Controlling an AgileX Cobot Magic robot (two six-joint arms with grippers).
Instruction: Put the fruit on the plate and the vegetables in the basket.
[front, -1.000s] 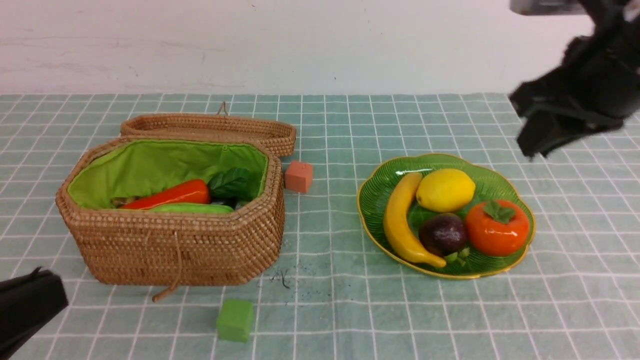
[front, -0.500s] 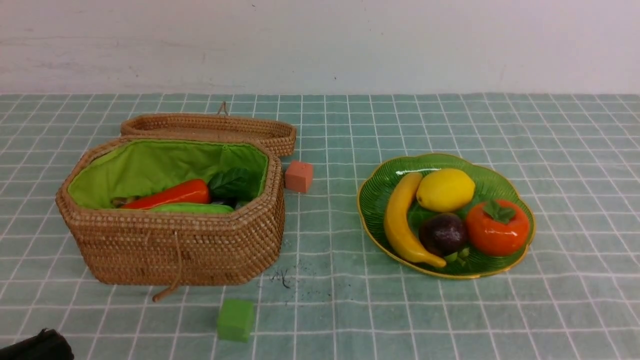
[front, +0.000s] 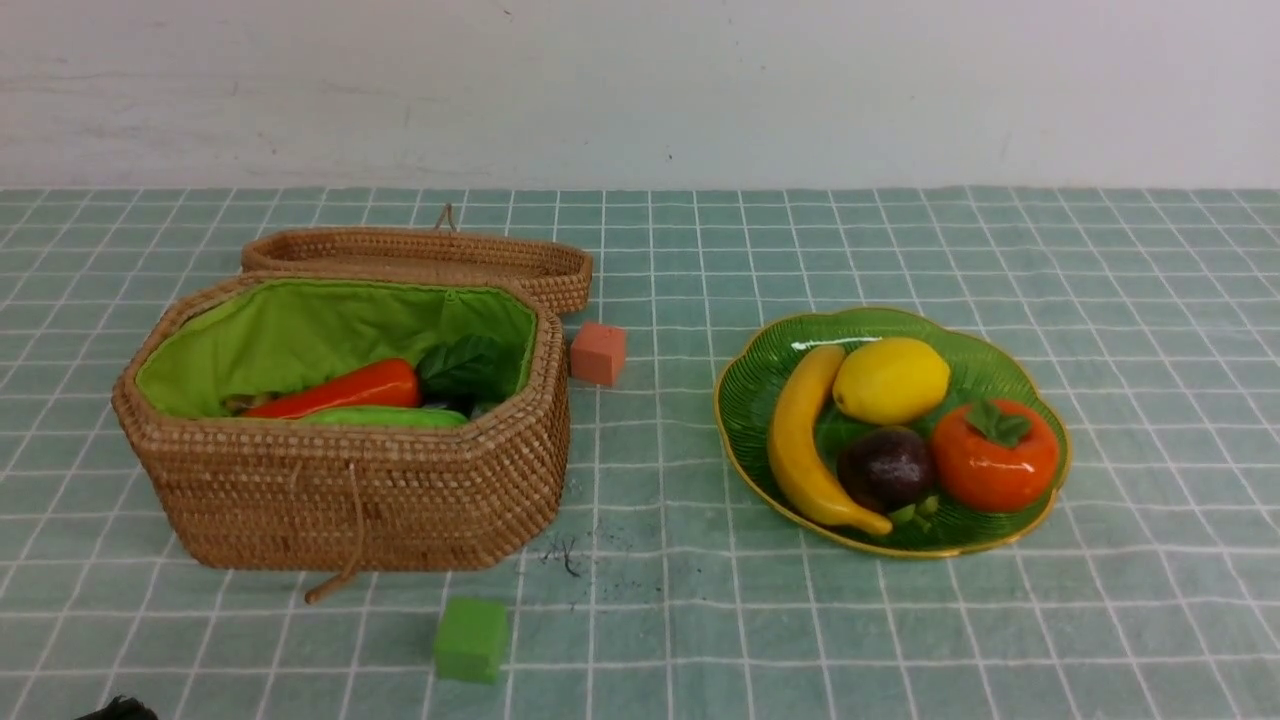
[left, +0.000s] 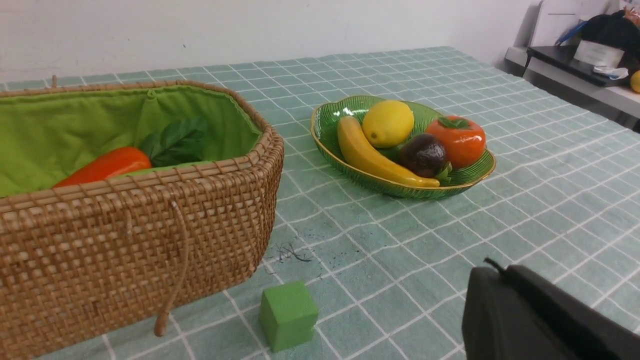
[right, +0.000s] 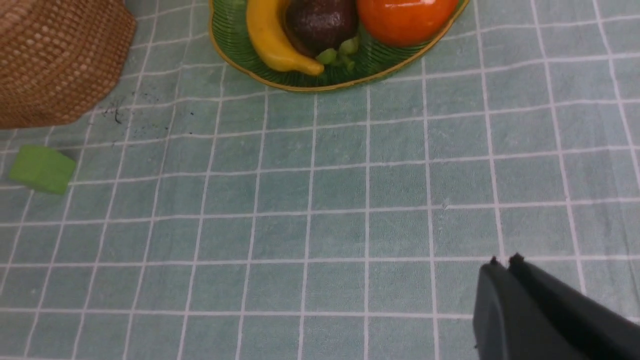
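Fruit sits on the leaf-shaped green glass plate (front: 745, 400) with the thin gold rim: long yellow banana (front: 805, 440), yellow lemon (front: 891, 379), dark-purple mangosteen (front: 885, 467) and round orange persimmon (front: 994, 456). The woven tan wicker basket (front: 350, 490) with bright green lining holds an orange carrot (front: 345, 388) with dark green leaves and a light-green cucumber (front: 385, 417); its wicker lid (front: 420, 255) lies just behind. A salmon-pink cube (front: 598, 352) rests beside the basket, a green cube (front: 470, 639) in front. The left gripper (left: 497, 265) and right gripper (right: 502, 261) each have fingers pressed together, holding nothing, well apart from plate and basket.
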